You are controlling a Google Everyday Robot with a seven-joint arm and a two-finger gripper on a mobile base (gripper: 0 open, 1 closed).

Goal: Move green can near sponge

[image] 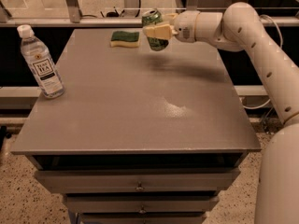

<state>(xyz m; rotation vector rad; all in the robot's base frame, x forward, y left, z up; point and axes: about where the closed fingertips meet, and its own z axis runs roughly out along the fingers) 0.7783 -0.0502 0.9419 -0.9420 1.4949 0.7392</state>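
The green can (155, 30) is held in my gripper (158, 31), lifted above the far part of the grey table (135, 101) and tilted a little. The gripper's pale fingers (159, 31) are shut across the can's middle. The sponge (125, 38), dark green on top with a pale yellow base, lies flat on the table near the far edge, just left of the can with a small gap between them. My white arm reaches in from the right.
A clear plastic bottle (40, 63) with a white cap stands at the table's left edge. The table has drawers (139, 186) below its front. A railing and glass run behind the far edge.
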